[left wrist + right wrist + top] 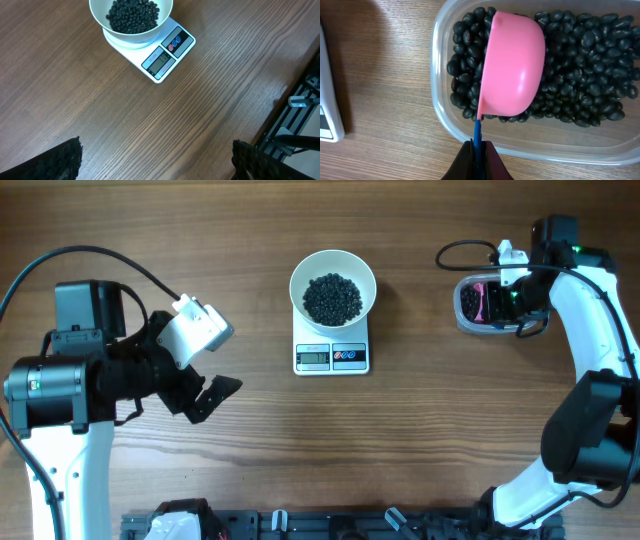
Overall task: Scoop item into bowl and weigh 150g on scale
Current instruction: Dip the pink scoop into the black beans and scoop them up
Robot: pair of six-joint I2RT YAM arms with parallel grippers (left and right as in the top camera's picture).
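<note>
A white bowl holding a dark heap of black beans stands on the white scale, also seen from the left wrist as bowl on scale. My right gripper is shut on the blue handle of a pink scoop, which lies turned on its side over the beans inside the clear plastic tub. Overhead, that tub sits at the right with the scoop in it. My left gripper hangs open over bare table, left of the scale.
A black rail with clamps runs along the table's front edge. A black cable loops behind the tub. Bare wood lies between the scale and the tub and in front of the scale.
</note>
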